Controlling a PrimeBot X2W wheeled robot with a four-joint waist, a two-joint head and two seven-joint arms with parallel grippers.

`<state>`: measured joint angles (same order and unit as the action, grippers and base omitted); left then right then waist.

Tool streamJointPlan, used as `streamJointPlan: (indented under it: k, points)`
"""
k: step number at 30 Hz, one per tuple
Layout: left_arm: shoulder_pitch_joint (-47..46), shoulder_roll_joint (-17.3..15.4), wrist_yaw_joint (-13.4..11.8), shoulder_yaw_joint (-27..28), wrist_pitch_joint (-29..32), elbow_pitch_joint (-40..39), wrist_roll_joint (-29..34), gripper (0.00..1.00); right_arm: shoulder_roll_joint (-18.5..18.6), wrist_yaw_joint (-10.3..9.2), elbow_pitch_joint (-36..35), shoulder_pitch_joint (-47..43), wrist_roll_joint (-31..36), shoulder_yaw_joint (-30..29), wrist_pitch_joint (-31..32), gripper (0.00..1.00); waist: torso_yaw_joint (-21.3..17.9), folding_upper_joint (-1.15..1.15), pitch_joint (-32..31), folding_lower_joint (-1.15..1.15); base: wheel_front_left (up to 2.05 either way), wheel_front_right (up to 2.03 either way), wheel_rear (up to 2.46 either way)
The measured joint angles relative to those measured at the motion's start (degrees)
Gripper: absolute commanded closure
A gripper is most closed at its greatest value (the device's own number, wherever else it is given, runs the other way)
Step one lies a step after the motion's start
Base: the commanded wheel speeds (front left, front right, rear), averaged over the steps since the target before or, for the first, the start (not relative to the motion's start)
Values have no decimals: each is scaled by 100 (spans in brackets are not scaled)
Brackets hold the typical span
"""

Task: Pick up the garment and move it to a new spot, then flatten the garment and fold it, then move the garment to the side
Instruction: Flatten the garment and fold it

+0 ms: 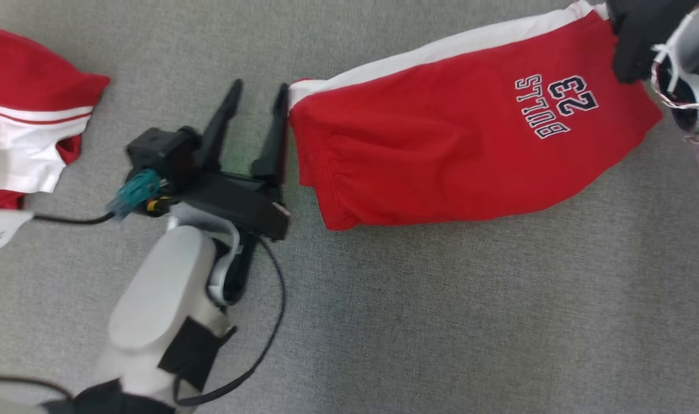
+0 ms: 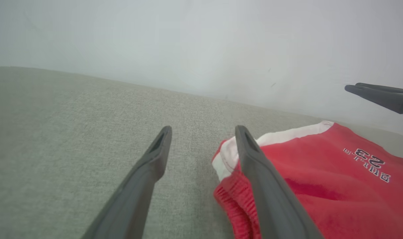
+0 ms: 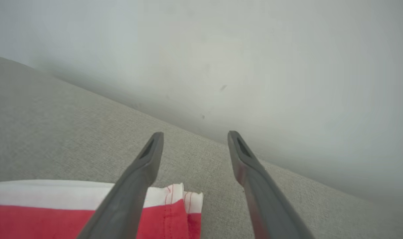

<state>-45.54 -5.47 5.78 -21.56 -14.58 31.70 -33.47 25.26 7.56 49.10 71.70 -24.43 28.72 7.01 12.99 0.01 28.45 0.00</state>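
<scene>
Left gripper [image 1: 260,86] is hovering, jaws spread and empty, with red shorts [image 1: 470,138] lying just at its 3 o'clock; right gripper [image 3: 195,134] is gaping empty over their white-trimmed corner.

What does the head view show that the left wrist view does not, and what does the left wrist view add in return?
The head view adds a second red and white garment at its left edge, the left arm's pale forearm and a thin black cable. The left wrist view adds the pale wall behind the surface. Both share the red shorts with a white side stripe and the print BULLS 23, lying on the grey woven surface, and the open left gripper beside the elastic waistband end.
</scene>
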Motion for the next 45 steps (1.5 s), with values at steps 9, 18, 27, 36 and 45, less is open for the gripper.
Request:
streamJointPlan:
  k: [9,18,27,36,45]
  points:
    - [1561,-355,-247,850,-47,-1718,892,0,-225,0,736,-309,-297,-531,764,0,-113,-1,-421,-1,0,0,0]
    - [3117,-129,27,1044,-47,-3105,1429,0,-423,-1,1384,-824,-572,-1111,1365,0,-13,-1,-755,-1,0,0,0]
    - [3527,83,127,1152,-47,-3077,1430,0,-524,-2,1953,-653,-311,-1321,1600,0,376,-1,-701,-1,0,0,0]
    - [3619,199,137,1161,-47,-2928,1415,0,-550,-15,2156,-501,387,-985,1876,100,566,-2,-749,0,0,0,0]
    - [3743,216,164,1132,-47,-2867,1422,0,-598,-1,2362,-744,786,-1385,1449,100,338,-1,-1042,0,0,0,0]
